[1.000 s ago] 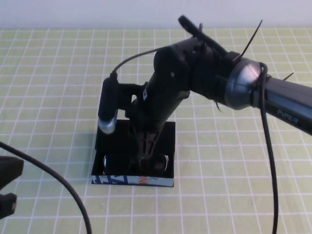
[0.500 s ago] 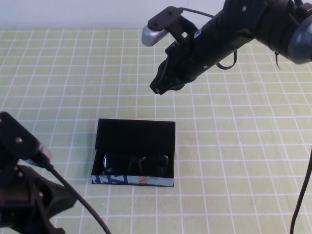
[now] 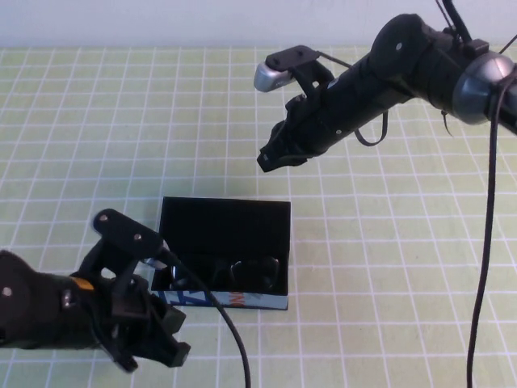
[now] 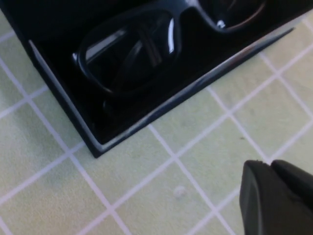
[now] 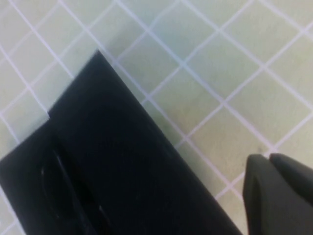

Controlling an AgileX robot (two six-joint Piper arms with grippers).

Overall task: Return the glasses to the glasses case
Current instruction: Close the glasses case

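Note:
The glasses case (image 3: 224, 220) lies open at the table's middle, lid flat toward the far side, patterned blue-and-white side facing me. The black glasses (image 3: 242, 272) lie inside its near half. In the left wrist view a lens (image 4: 128, 53) and the case's rim (image 4: 146, 120) show. My left gripper (image 3: 161, 353) is shut and empty, low over the mat just in front-left of the case; it also shows in the left wrist view (image 4: 270, 165). My right gripper (image 3: 271, 158) is shut and empty, raised above the mat behind the case; in its wrist view (image 5: 268, 157) the case lid (image 5: 112, 156) shows.
A green mat with a white grid (image 3: 388, 259) covers the table. A black cable (image 3: 210, 311) from my left arm runs over the case's near left corner. A cable (image 3: 485, 242) hangs from my right arm at the right.
My right arm has lifted off the case and drawn back to the far right, leaving the glasses inside. My left arm has moved in toward the case's near left corner.

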